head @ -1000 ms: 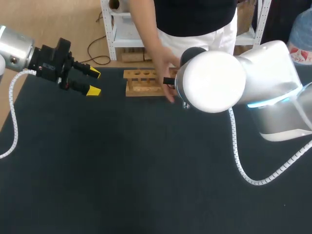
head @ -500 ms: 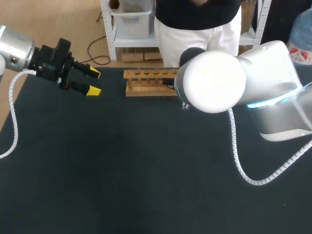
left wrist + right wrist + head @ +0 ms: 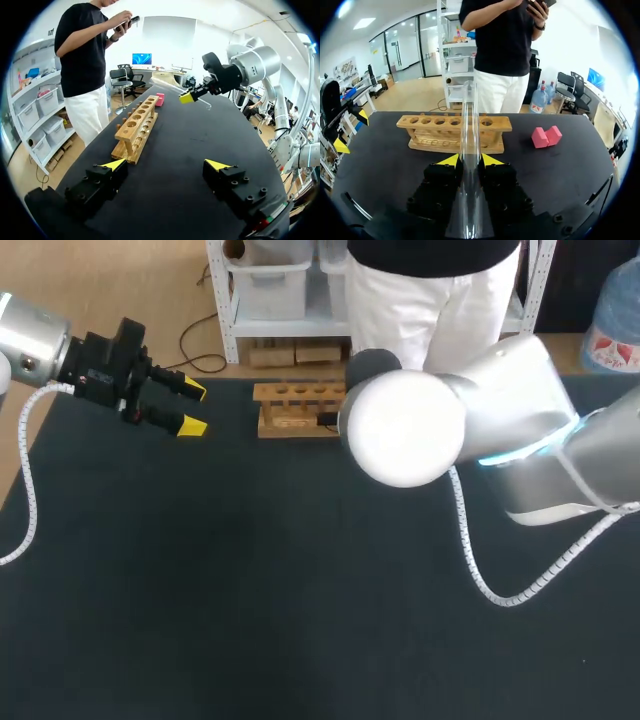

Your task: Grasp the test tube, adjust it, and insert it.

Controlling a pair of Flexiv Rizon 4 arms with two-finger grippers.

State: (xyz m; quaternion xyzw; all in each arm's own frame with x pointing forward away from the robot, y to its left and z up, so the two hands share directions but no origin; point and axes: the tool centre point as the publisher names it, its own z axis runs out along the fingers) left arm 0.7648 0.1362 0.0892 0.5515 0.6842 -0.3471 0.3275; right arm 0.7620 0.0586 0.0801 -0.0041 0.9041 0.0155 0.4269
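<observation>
Going left to right: the left gripper (image 3: 192,408) is hanging over the far left corner of the dark table (image 3: 250,590), and it's sitting exactly where it was a second ago, no shift at all. Its yellow fingers are standing wide apart with nothing between them, which the left wrist view (image 3: 165,165) is showing pretty clearly too.

Just right of it, the wooden rack (image 3: 295,408) is sitting along the table's far edge, all the holes I can see looking empty (image 3: 455,132). A second ago a person's hand was reaching down onto its right end. That hand is gone now and nobody's touching the table.

Next, the right arm (image 3: 405,430). This is the bit that's changing: its big white joint is sliding left compared with half a second ago, and it's now covering the rack's right end in the head view, hiding its own gripper underneath.

The right wrist view is filling that in. The right gripper (image 3: 470,160) is clamping the test tube (image 3: 469,130) between both yellow tips. The tube is running straight out ahead along the fingers, with its closed end lining up over the rack's middle but not in any hole yet. From the left wrist view, that gripper (image 3: 192,96) is floating above the table past the rack's far end.

Further right, a pink block (image 3: 546,136) is lying on the table just beyond the rack.
</observation>
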